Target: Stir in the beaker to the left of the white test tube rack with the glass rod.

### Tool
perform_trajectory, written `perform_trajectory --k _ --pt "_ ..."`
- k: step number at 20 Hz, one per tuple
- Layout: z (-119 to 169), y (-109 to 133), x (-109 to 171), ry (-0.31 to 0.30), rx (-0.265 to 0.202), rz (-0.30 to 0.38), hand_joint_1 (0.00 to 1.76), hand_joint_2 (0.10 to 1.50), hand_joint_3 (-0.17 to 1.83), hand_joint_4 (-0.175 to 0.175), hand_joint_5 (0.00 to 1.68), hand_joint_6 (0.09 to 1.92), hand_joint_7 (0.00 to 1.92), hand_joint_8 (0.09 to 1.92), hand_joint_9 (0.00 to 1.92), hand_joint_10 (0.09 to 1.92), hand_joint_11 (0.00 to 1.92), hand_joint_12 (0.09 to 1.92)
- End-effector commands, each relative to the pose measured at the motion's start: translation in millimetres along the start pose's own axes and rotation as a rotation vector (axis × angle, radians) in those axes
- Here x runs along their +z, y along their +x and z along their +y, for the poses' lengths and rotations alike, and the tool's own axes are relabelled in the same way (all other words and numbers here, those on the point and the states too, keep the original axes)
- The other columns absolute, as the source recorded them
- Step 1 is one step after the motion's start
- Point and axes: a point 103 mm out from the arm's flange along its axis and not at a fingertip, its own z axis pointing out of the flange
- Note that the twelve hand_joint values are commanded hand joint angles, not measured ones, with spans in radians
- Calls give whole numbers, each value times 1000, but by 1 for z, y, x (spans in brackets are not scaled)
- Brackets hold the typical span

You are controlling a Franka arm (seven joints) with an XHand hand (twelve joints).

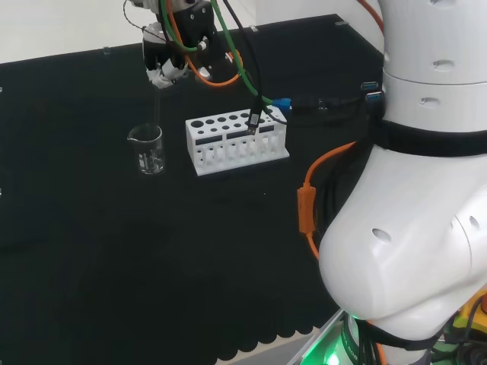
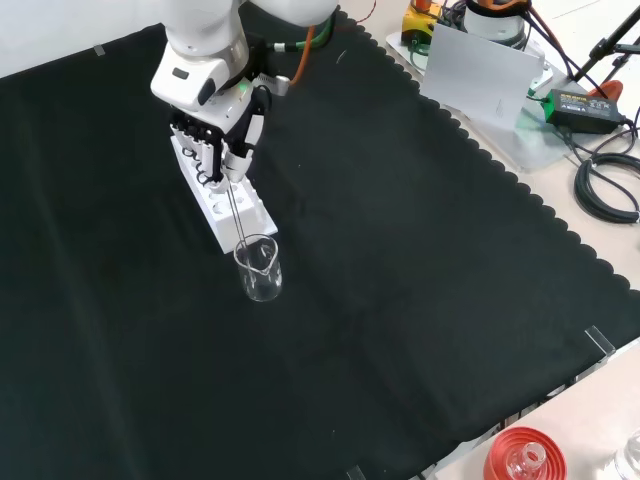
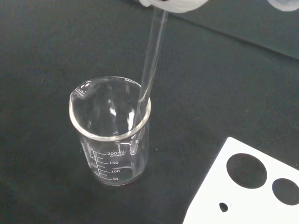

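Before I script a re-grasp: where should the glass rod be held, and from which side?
Hold the glass rod at its top end, from above, as the hand does: it stands near upright with its lower end inside the beaker.

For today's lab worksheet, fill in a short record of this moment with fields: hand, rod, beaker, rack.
hand: the hand is above the beaker, fingers curled round the rod's top
rod: the glass rod hangs nearly upright, lower end inside the beaker, close to its wall
beaker: the beaker stands upright on the black cloth; looks empty
rack: the white rack stands beside the beaker, apart from it
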Motion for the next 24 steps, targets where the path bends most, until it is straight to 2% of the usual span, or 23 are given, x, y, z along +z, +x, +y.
perform_trajectory --k 1,5,9,24 --pt "-16 11 -2 -3 -3 -14 1325 1034 -175 -175 1280 408 1612 87 1641 519 1559 889" --pt "-27 41 -10 -6 -19 -24 1324 1034 -175 -175 1281 408 1612 87 1641 520 1559 889" --pt "-26 55 -10 -6 -36 -24 1324 1033 -175 -175 1281 408 1612 87 1640 520 1559 889" --pt "-15 68 -10 -19 -53 -22 1324 1034 -175 -175 1281 409 1612 87 1639 522 1559 890"
